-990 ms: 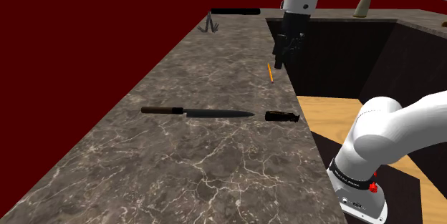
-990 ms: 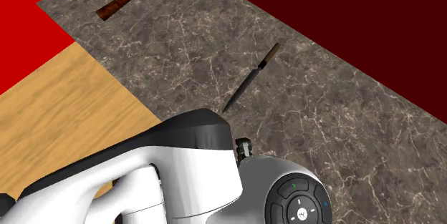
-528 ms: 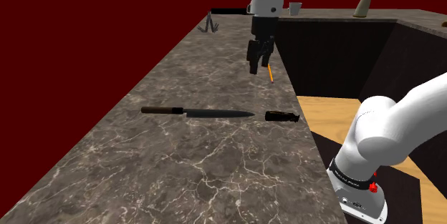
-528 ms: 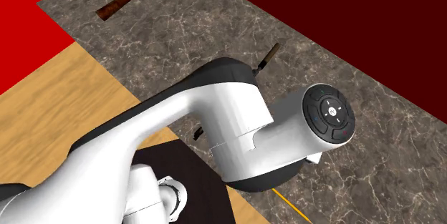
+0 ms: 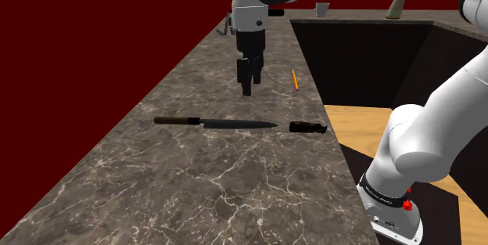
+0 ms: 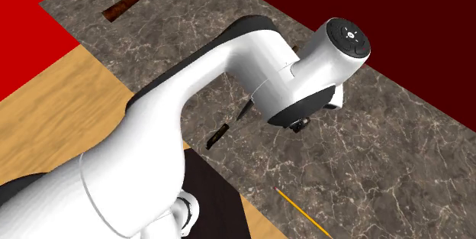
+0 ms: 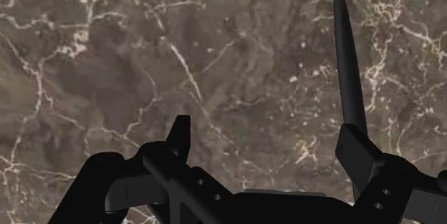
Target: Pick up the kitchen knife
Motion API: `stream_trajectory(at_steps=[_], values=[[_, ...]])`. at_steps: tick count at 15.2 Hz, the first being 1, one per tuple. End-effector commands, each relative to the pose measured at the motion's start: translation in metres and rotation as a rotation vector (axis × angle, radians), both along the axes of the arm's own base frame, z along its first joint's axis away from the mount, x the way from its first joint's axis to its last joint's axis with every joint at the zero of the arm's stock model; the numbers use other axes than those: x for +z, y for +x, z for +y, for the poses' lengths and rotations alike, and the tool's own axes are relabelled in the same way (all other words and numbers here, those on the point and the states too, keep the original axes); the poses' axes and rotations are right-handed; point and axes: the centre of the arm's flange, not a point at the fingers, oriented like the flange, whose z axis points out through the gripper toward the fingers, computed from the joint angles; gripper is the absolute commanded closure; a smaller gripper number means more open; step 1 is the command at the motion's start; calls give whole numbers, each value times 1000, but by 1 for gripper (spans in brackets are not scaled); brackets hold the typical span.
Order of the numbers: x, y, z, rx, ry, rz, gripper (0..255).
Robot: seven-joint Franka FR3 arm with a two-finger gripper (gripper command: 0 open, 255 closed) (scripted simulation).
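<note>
The kitchen knife point(image 5: 215, 123) lies flat on the marble counter point(image 5: 195, 181). Its brown handle is toward the shoulder view's left and its dark blade points right. My gripper point(image 5: 248, 81) hangs fingers-down above the counter, just beyond the blade's middle and clear of it. In the wrist view the fingers stand apart with only marble between them, so the gripper point(image 7: 266, 126) is open. The dark blade point(image 7: 345, 65) runs past the outside of one finger point(image 7: 358, 151). In the second exterior view a sliver of the blade point(image 6: 243, 111) shows under the arm.
A small black object point(image 5: 307, 127) lies off the knife's tip near the counter edge. An orange pencil point(image 5: 295, 79) lies farther back. A folding multi-tool point(image 5: 228, 26) sits at the far end. The counter drops off on the right to a dark recess point(image 5: 367, 55).
The arm has swung toward the shoulder view's left, from the counter's right edge to over the marble. The gripper now hangs lower, nearer the knife. The knife has not moved.
</note>
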Motion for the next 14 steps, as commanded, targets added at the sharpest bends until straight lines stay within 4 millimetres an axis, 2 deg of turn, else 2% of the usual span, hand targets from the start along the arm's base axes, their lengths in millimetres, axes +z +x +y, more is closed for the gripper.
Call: stream_trajectory(at_steps=[1,9,10,14], values=[[-2,12,26,61,-7,6,0],[-21,35,138,299,-40,30,0],[-22,35,143,310,-41,31,0],[-43,35,143,310,-41,31,0]])
